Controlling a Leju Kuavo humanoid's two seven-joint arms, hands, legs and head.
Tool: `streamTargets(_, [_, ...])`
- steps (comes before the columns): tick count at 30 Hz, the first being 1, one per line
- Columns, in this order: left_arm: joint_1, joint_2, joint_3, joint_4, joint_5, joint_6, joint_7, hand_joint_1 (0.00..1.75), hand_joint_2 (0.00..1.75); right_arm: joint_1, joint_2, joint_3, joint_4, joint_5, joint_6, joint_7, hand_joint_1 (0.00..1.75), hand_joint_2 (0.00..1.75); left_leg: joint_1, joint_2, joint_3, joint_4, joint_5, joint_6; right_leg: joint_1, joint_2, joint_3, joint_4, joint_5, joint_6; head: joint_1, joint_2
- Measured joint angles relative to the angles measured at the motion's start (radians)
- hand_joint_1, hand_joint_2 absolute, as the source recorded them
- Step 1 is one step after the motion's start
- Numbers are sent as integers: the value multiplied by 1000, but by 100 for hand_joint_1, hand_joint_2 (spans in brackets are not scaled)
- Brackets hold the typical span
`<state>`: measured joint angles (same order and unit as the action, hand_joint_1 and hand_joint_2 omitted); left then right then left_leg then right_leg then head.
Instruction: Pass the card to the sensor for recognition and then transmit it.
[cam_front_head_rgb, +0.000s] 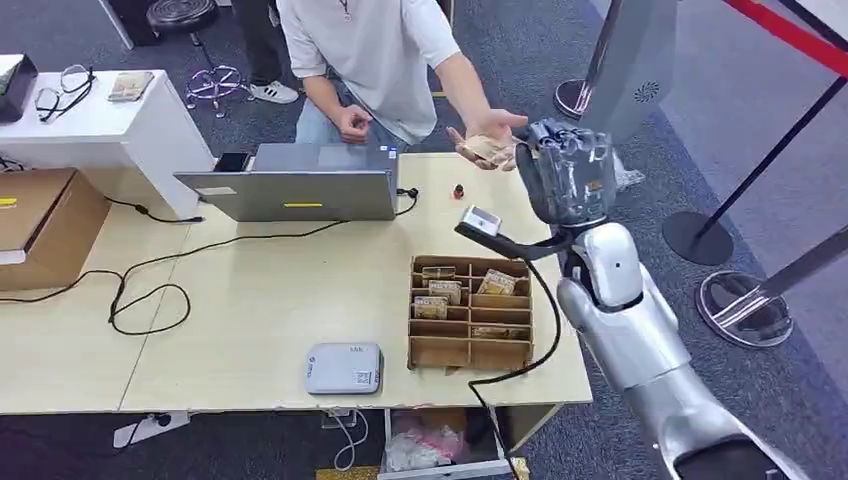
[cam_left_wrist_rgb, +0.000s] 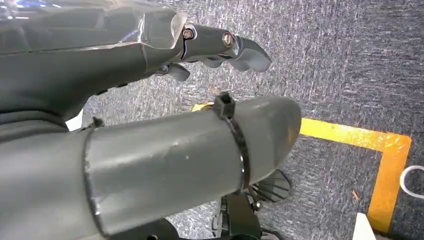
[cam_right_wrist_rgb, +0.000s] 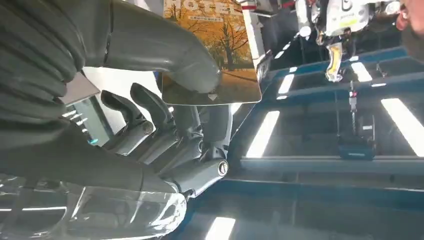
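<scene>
At the upper right of the head view, the right hand (cam_front_head_rgb: 568, 172) was raised beside the person's open palm (cam_front_head_rgb: 487, 146). The right wrist view showed its thumb (cam_right_wrist_rgb: 165, 50) pressing an orange card (cam_right_wrist_rgb: 220, 55) against the fingers, so the card was held; in the head view the card itself was hard to make out, perhaps hidden by the hand. The left hand (cam_left_wrist_rgb: 150, 55) hung over grey carpet, fingers stretched out and holding nothing. On the table (cam_front_head_rgb: 250, 300), right of centre, stood a wooden card tray (cam_front_head_rgb: 470, 315), with the right wrist's camera showing just above it.
</scene>
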<state>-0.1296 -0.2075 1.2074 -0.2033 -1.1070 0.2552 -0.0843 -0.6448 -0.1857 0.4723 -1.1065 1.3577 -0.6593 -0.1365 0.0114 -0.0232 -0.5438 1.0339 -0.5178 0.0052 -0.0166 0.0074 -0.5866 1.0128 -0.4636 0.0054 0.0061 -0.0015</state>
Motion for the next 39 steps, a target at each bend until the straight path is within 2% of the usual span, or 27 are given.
streamTargets(3, [0,0,-3,0,0,4,2,0,0,-46,52,15,111,30,-28,5,175,175,0,0,0,0,0,0,0,0,0,0,0,0,0,0])
streamTargets(11, [3,2,-6,0,17,14,17,0,0,-144,164,50,351,27,-32,-26,175,175,0,0,-1,0,0,0,0,0,0,0,0,0,0,0])
streamTargets(12, [4,3,-6,0,23,15,17,0,0,-154,178,51,375,16,-32,-36,101,175,0,0,-1,0,0,0,0,0,0,0,0,0,0,0])
streamTargets(13, [6,4,-6,0,28,16,16,0,0,-162,188,52,395,9,-32,-43,42,175,0,0,-1,0,0,0,0,0,0,0,0,0,0,0])
streamTargets(14, [7,5,-6,0,32,16,16,0,0,-169,199,53,414,3,-33,-46,0,175,0,0,-1,0,0,0,0,0,0,0,0,0,0,0])
streamTargets(16, [10,8,-6,0,40,18,15,0,0,-181,217,54,446,-7,-33,-46,0,175,0,0,-1,0,0,0,0,0,0,0,0,0,0,0])
streamTargets(17, [11,10,-6,0,43,19,14,0,0,-186,223,54,458,-13,-33,-46,0,0,0,0,-1,0,0,0,0,0,0,0,0,0,0,0])
streamTargets(30, [22,15,7,0,77,35,16,0,0,-174,236,21,446,-161,-36,-153,0,0,0,0,-1,0,0,0,0,0,0,-1,0,0,0,0])
streamTargets(34, [22,16,18,0,80,39,16,0,0,-142,235,-4,402,-244,-37,-188,0,0,0,0,-1,0,0,0,0,0,-1,-1,0,0,0,0])
streamTargets(39, [24,16,19,0,80,43,14,0,0,-49,203,-14,282,-334,-15,-190,0,0,0,-1,-1,0,0,0,0,0,-1,-1,0,1,0,0])
